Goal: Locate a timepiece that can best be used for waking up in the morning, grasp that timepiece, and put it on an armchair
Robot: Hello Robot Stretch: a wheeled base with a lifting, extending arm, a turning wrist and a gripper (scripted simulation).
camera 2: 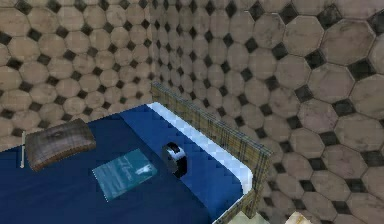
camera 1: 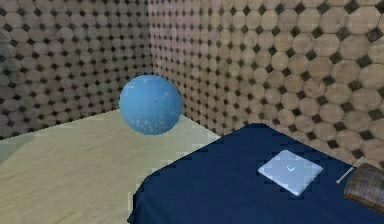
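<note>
Timepiece [camera 2: 175, 157], taken to be the small round dark object, was pictured on the blue bed [camera 2: 205, 175], grasp and armchair delivery not yet done; claw's state could not be told

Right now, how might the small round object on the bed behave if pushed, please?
The round object seems to stand on edge, so it may roll or tip. The bedcover looks soft, probably slowing any roll.
</note>
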